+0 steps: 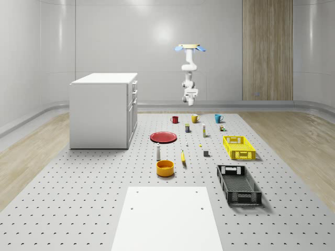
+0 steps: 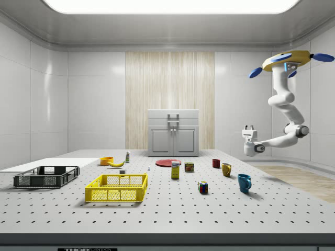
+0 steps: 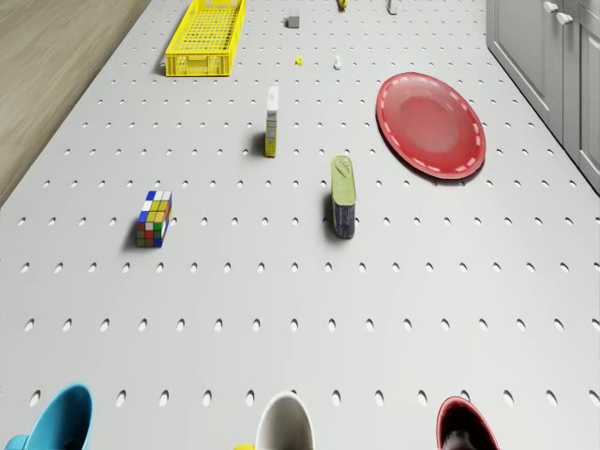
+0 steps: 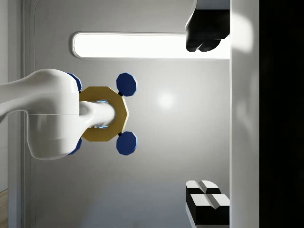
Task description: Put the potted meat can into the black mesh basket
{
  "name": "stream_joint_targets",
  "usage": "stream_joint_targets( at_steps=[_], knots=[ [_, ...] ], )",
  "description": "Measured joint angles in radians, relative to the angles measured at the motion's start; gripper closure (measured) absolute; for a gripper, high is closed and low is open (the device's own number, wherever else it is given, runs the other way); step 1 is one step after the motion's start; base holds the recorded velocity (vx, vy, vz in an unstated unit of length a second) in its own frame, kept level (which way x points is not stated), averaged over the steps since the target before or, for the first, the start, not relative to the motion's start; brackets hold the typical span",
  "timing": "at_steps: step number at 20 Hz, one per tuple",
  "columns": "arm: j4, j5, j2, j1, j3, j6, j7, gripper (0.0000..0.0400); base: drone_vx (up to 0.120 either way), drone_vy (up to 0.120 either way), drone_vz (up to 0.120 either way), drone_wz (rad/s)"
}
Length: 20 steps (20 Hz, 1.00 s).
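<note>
Nothing is done yet: the small rectangular potted meat can (image 3: 343, 195) stands beside the red plate (image 3: 430, 124), well apart from the black mesh basket (image 1: 238, 185); the drone (image 2: 287, 61) hovers beyond the mugs, its gripper (image 2: 249, 128) spread and empty.

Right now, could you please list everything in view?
Black mesh basket: 1, black, whole-scene view's near right.
Yellow slatted crate: 1, yellow, behind basket.
Potted meat can: 1, blue-gold, by plate.
Round red plate: 1, red, mid-table.
Mugs: 3, red, yellow, blue, far row.
Rubik's cube: 1, multicoloured, near mugs.
Orange bowl: 1, orange, beside banana.
Yellow-white box: 1, near can.
White cabinet: 1, white, beside plate.
Drone: 1, yellow, hovering beyond mugs.
Hand: 1, white, open, pointing up.
</note>
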<state>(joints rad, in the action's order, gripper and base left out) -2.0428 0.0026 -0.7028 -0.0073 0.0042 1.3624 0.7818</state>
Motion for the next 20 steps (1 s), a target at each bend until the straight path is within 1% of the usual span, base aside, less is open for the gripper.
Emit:
stream_joint_targets(
  at_steps=[18, 20],
  knots=[
    [-0.006, -0.003, -0.008, -0.002, 0.004, 0.012, 0.000, 0.0000, 0.120, -0.120, 0.000, 0.000],
    [-0.007, -0.005, -0.009, -0.003, 0.005, 0.013, 0.000, 0.0000, 0.120, -0.020, 0.000, 0.000]
  ],
)
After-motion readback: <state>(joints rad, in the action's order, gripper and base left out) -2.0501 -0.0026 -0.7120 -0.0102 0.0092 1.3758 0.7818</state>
